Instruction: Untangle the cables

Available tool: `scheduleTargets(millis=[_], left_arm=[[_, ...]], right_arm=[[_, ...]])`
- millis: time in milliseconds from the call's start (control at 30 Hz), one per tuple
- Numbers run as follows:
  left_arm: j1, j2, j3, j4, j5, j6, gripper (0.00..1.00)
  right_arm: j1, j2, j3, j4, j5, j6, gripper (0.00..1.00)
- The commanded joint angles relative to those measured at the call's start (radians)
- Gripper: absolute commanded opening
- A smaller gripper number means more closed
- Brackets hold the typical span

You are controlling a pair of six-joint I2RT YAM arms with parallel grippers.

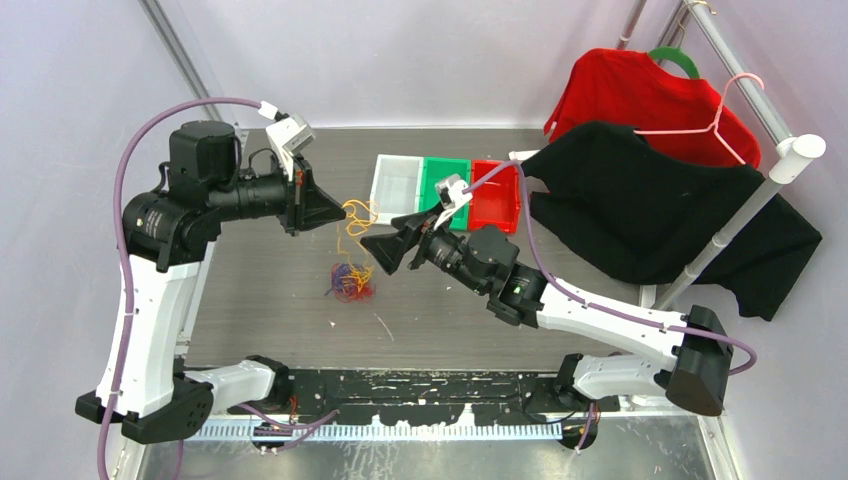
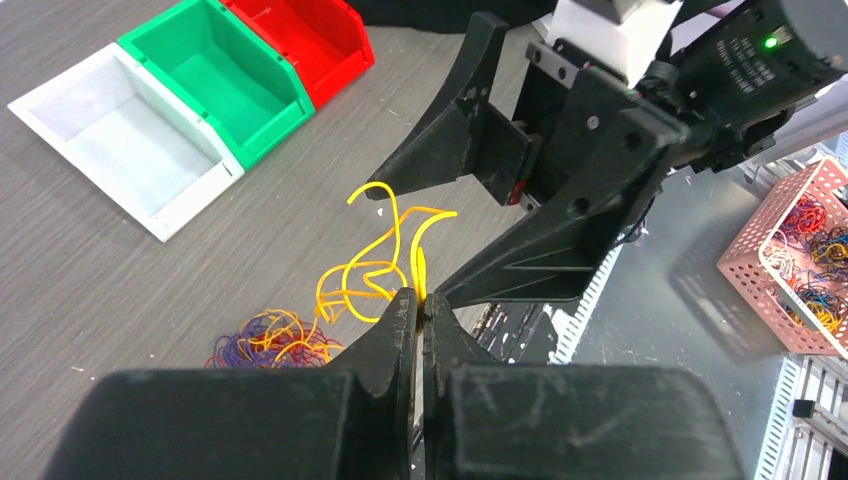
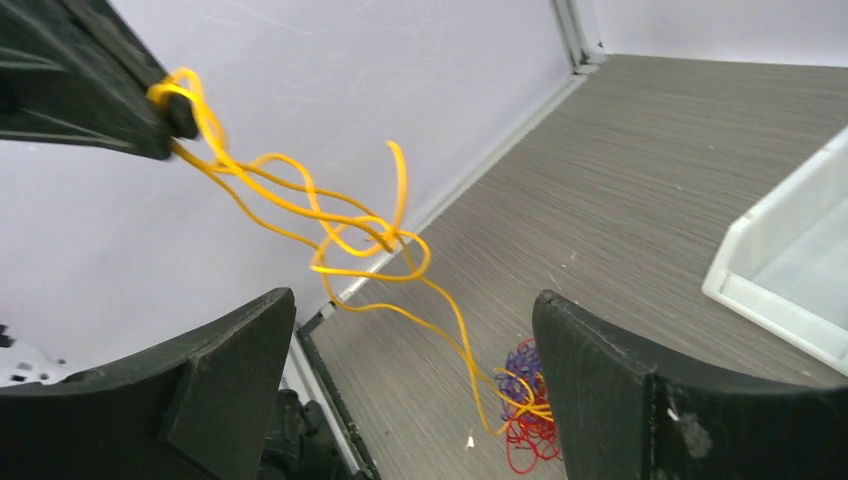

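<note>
Left gripper [image 2: 420, 300] tight on one yellow cable [image 2: 398, 235]; one clump [image 1: 350, 282]; three bins [image 1: 440, 175]

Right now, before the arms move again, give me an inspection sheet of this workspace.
Surface: grey wood-grain tabletop, small white scraps near the front.
Job's things: thin orange-yellow cable strand hangs above the table, trailing down into a red, purple and orange cable clump on the tabletop.
Clutter: white plastic bin, green plastic bin, red plastic bin in a row at the back.
Grippers: left jaws shut on the strand's upper end; right jaws open, holding nothing.
Cables: thick lilac cables run along both arms.
Surroundings: red garment and black garment hang on a white rail at right; pink perforated basket of coloured loops beside the table.
</note>
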Motion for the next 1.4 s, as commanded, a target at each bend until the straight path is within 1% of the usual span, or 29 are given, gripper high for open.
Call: scheduleTargets(millis=[0,100,167,267,333,400,500,533,567,700,767,833,867,900,933,1000,1067,1133,1233,1367], left_arm=[[-0.003,-0.021,-0.007,0.030,0.038,0.004,0.01],[-0.003,-0.019,-0.011,0.024,0.044,0.005,0.01],[-0.002,-0.025,-0.018,0.019,0.047,0.013,0.01],[-0.002,-0.032,-0.026,0.005,0.056,0.024,0.01],[-0.002,-0.034,-0.028,-0.011,0.060,0.032,0.01],[-0.002,-0.040,-0.035,-0.025,0.057,0.042,0.01],[-0.003,-0.057,-0.067,-0.023,0.028,0.058,0.02],[-0.003,-0.065,-0.081,-0.016,0.014,0.063,0.02],[-0.002,-0.073,-0.097,-0.007,-0.005,0.067,0.05],[-0.002,-0.097,-0.165,0.044,-0.104,0.082,0.13],[-0.002,-0.103,-0.183,0.062,-0.129,0.088,0.13],[-0.003,-0.098,-0.172,0.067,-0.130,0.084,0.10],[-0.003,-0.093,-0.163,0.066,-0.123,0.081,0.09],[-0.003,-0.089,-0.152,0.065,-0.114,0.077,0.08],[-0.003,-0.085,-0.142,0.064,-0.105,0.073,0.08],[-0.002,-0.081,-0.132,0.060,-0.093,0.073,0.07],[-0.003,-0.082,-0.141,0.029,-0.087,0.108,0.08],[-0.003,-0.089,-0.198,-0.025,-0.086,0.205,0.15],[-0.003,-0.113,-0.375,-0.042,-0.172,0.339,0.22],[-0.003,-0.107,-0.603,-0.025,-0.301,0.501,0.28]], right_arm=[[0.001,-0.032,0.057,0.093,-0.042,0.009,0.92],[0.000,-0.014,0.079,0.107,-0.038,0.014,0.87],[0.001,-0.002,0.096,0.112,-0.015,0.016,0.80],[0.001,0.013,0.112,0.114,0.070,0.004,0.60],[0.000,0.014,0.117,0.119,0.129,0.002,0.51],[0.000,0.008,0.114,0.136,0.144,-0.007,0.39],[0.001,-0.009,0.130,0.110,0.150,-0.047,0.12],[0.001,-0.019,0.141,0.087,0.154,-0.060,0.04],[0.000,-0.029,0.149,0.055,0.159,-0.074,0.01],[0.000,-0.075,0.186,-0.053,0.160,-0.126,0.01],[0.002,-0.088,0.207,-0.113,0.147,-0.145,0.01],[0.002,-0.099,0.220,-0.174,0.111,-0.161,0.02],[0.001,-0.103,0.220,-0.194,0.083,-0.168,0.13],[0.002,-0.104,0.211,-0.200,0.052,-0.175,0.39],[0.001,-0.103,0.202,-0.202,0.023,-0.181,0.52],[0.000,-0.095,0.180,-0.213,-0.016,-0.182,0.59],[0.000,-0.076,0.167,-0.260,-0.012,-0.196,0.62],[0.000,-0.053,0.143,-0.298,0.009,-0.212,0.63],[0.001,-0.031,0.071,-0.296,0.077,-0.192,0.64],[0.001,-0.050,-0.035,-0.244,0.201,-0.150,0.64]])
